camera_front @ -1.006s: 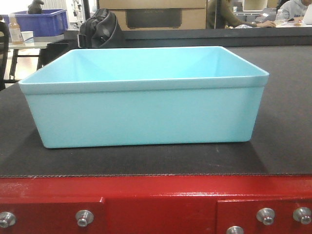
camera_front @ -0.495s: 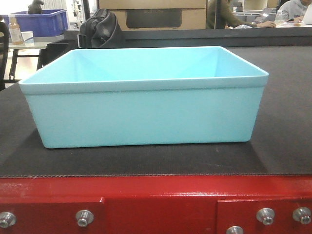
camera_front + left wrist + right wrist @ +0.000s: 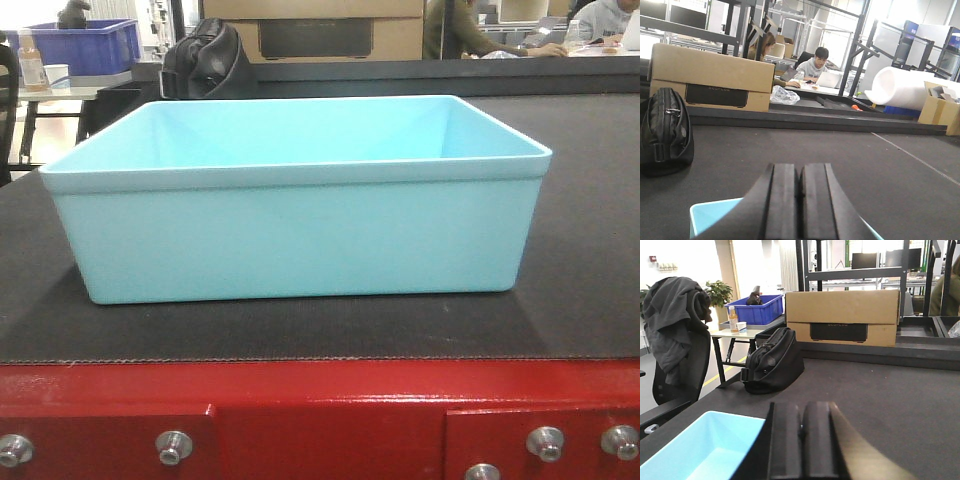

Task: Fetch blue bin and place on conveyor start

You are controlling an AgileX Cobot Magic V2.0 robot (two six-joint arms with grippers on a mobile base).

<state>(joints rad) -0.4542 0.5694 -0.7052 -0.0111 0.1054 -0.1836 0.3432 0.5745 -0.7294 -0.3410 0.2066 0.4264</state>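
Conveyor start (image 3: pixel 580 200): dark grey belt, red bolted frame (image 3: pixel 320 410) along the near edge. Blue bin (image 3: pixel 300 235) sits flat and upright on the belt, just behind the frame, empty, long axis running left-right parallel to the frame edge. Looks to me like placement is effectively done; what's left is clearing out without nudging it. My left pincer (image 3: pixel 800 200) has its pads pressed together with nothing between them, and sits above the belt; only the far rim of the bin shows, below and to both sides of it at the bottom of that view. My right pincer (image 3: pixel 801 440) is likewise closed on nothing, with the bin's open interior below and to its left. So the bin lies low, below the left pincer and to the left of the right one, neither touching it as far as I can see. Can't say which arm is nearer; the front view shows neither arm. Behind on the belt: black bag (image 3: pixel 771 362), cardboard box (image 3: pixel 842 317) further back. Dark blue crate (image 3: pixel 756 310) on a side worktop, well apart.
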